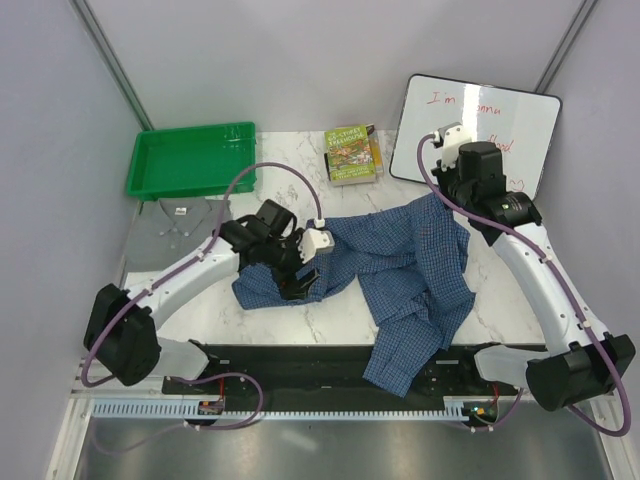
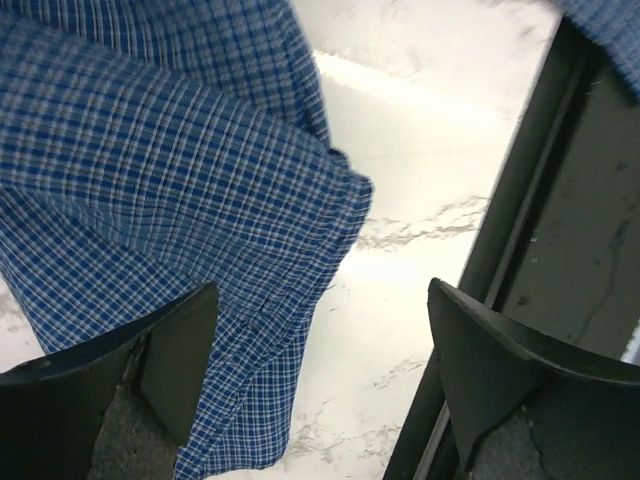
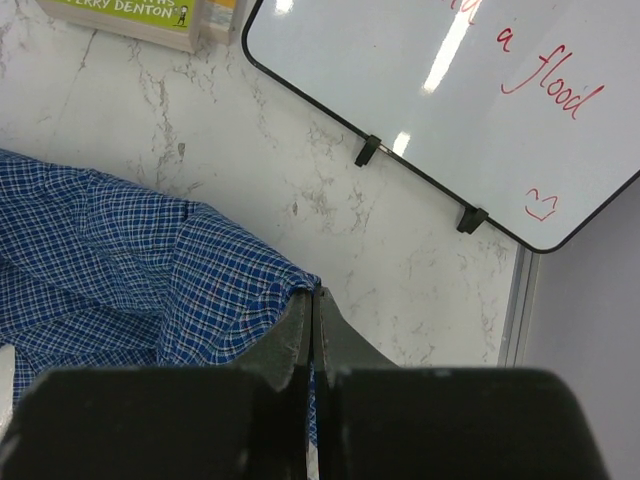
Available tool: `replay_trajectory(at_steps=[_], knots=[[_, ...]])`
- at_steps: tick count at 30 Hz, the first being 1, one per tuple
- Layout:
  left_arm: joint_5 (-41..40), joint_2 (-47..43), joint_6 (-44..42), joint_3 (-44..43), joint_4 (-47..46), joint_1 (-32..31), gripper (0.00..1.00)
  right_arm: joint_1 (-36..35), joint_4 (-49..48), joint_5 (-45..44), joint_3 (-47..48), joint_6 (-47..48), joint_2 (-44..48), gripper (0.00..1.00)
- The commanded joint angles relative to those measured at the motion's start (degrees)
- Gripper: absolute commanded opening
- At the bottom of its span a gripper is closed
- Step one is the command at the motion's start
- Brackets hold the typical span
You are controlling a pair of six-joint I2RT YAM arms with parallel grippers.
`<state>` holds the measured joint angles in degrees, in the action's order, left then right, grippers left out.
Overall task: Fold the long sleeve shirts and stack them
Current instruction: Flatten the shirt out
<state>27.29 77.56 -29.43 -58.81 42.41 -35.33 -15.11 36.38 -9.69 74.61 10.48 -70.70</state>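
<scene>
The marble-patterned table (image 1: pixel 300 328) carries a green tray (image 1: pixel 180 188) at upper left, a book (image 1: pixel 353 155) upper centre, a whiteboard (image 1: pixel 500 115) upper right, and a blue checked shirt (image 1: pixel 420 260) mid-frame.

Looking down past the right gripper (image 3: pixel 312 300) now, jaws pressed flat together with no gap. Pinching a peaked fold of the blue checked shirt (image 3: pixel 120 250) right at the tips. Spreading away to the left from there in rumpled layers over the white marble table (image 3: pixel 250 150). Up top right, taking in a whiteboard (image 3: pixel 400 70), black-rimmed, with two small black clips (image 3: pixel 368 150) on its lower edge, scrawled in red with "a flood" and a little heart (image 3: pixel 540 205). Top left, just catching the edge of a green-covered book (image 3: pixel 130 15), lying well apart from the cloth.
</scene>
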Motion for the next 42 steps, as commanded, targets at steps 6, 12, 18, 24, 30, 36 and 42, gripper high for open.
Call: replay_trajectory(at_steps=[6,12,18,24,30,36,42], knots=[[-17.53,5.75,7.21,5.89,-18.77,-8.69,0.93,0.44,-0.7,1.87,2.21,0.15,0.65,0.0],[-18.05,9.36,8.06,4.58,-19.47,-10.28,0.95,0.44,-0.34,2.05,0.98,0.68,1.61,0.0],[-19.74,4.99,8.87,5.01,-15.88,-9.84,0.05,0.61,1.23,2.05,0.36,3.22,2.93,0.0],[0.46,-18.71,5.79,2.83,2.45,-9.41,0.02,3.33,10.63,2.39,3.08,7.61,6.26,0.0],[9.79,-15.35,5.81,-7.55,9.88,14.11,0.02,7.11,13.63,6.69,4.84,11.41,3.74,0.0],[8.4,2.31,-0.54,-10.53,3.3,30.4,0.02,7.12,10.99,16.37,9.14,7.81,-8.56,0.0],[4.7,18.23,3.94,-16.6,0.39,38.92,0.41,8.34,14.83,17.51,16.51,9.28,-21.75,0.44]])
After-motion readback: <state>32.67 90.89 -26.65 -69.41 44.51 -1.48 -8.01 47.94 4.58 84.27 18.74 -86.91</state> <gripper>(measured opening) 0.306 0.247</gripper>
